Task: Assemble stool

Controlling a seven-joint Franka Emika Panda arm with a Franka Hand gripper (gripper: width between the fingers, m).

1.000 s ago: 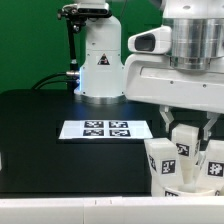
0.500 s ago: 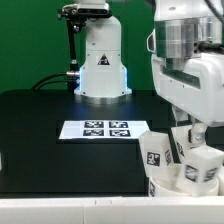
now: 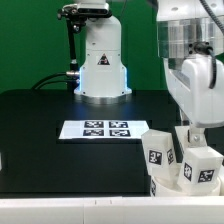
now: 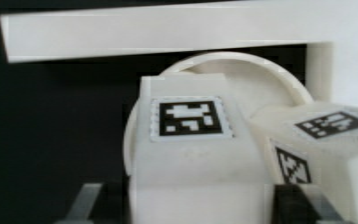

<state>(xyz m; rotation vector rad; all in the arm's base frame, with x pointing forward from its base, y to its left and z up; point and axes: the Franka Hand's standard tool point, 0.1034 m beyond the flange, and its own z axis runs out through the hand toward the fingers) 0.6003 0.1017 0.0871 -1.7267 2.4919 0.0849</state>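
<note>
Three legs stand up from the seat (image 3: 172, 186) at the near edge on the exterior view's right: two legs (image 3: 159, 150) free, the other leg (image 3: 199, 166) under my gripper (image 3: 192, 136). Wrist view shows the jaws about half open, pinching a tagged leg (image 4: 190, 130) on both sides, w/ a second leg (image 4: 322, 135) just beside it and the seat rim (image 4: 247, 68) curving behind. Marker board (image 3: 105, 129) lies well apart, mid-table. I judge I'm mid leg-install, prob. screwing it into the seat. Next move calls for a steady, vertical twist, then release; can't tell how far it's seated.
</note>
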